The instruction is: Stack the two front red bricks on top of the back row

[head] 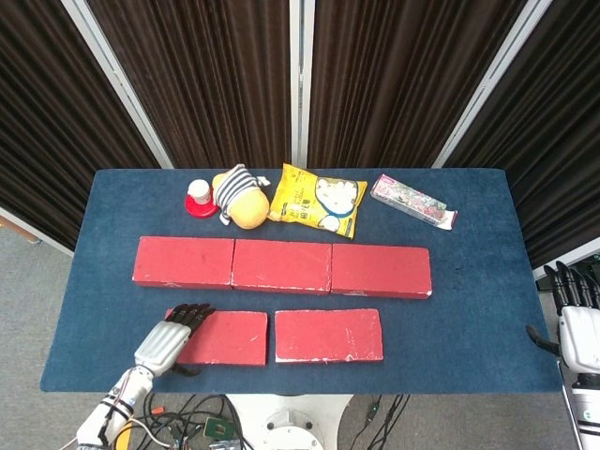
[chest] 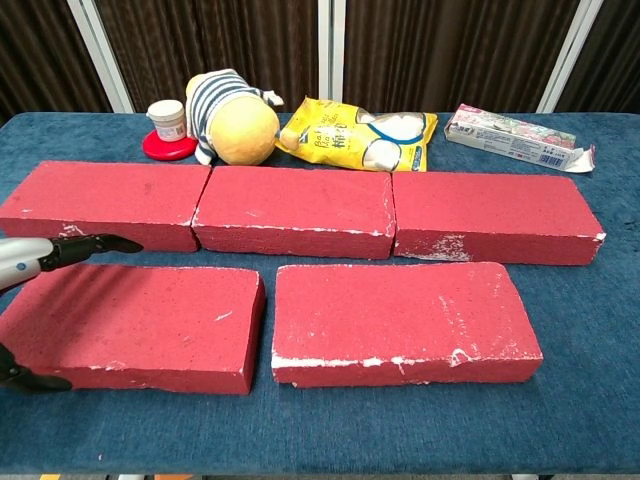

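The fingers point(head: 192, 312) of the left hand point(head: 167, 339) are spread and stretched forward over the far-left corner of the front left brick point(head: 217, 337), holding nothing; in the chest view its thumb shows below the brick's front edge, and I cannot tell whether any finger touches the brick. That brick lies flat at about seven o'clock on the blue tabletop point(head: 469, 319), with the front right brick point(head: 328, 335) just beside it at three o'clock, a narrow gap between them. Behind both, toward twelve o'clock, the back row of three red bricks point(head: 281, 266) runs end to end across the middle. Further back sit a red and white pot point(head: 200, 199), a striped plush toy point(head: 239, 197), a yellow snack bag point(head: 319, 199) and a small flat packet point(head: 412, 201). The right hand point(head: 579, 328) hangs off the tabletop's edge at four o'clock, fingers straight, slightly apart and empty.
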